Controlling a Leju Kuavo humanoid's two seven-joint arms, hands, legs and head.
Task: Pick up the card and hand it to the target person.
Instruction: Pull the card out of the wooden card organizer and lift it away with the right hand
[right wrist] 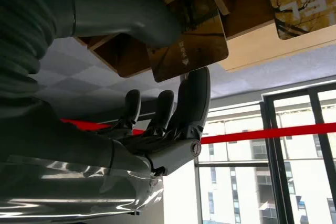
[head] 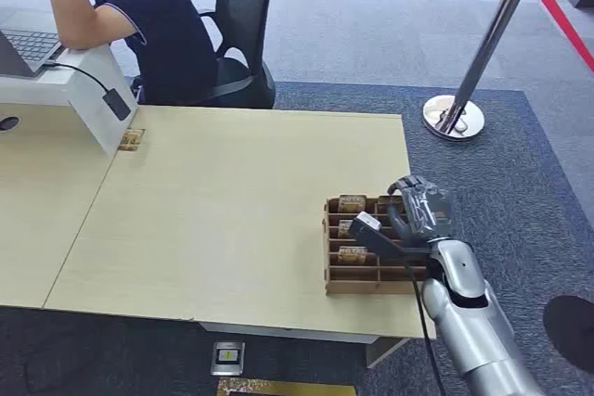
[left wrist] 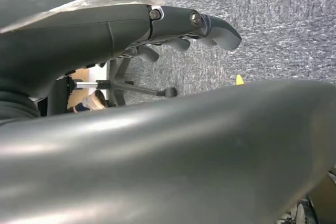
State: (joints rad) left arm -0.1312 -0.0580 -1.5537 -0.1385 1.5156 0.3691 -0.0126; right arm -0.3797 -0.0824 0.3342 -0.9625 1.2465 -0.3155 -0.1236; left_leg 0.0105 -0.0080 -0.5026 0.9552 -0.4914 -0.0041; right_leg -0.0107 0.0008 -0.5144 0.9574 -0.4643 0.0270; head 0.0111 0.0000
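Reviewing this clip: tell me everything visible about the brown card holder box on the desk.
The card holder box is a low, open-topped brown tray, seemingly wood or cardboard, split by thin dividers into slots. It sits flat near the front right corner of the pale wooden desk. Several cards with yellow-brown printed faces stand in its left slots. The right robot hand hangs over its right side, and in the right wrist view a card lies between thumb and fingers.

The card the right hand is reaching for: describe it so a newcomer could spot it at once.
Start at the pale wooden table, then go to the brown slotted card holder at its near right corner. The card is the one the right hand is reaching for with thumb and fingers; unlike its neighbours sitting free in their slots, this one has the hand right at it.
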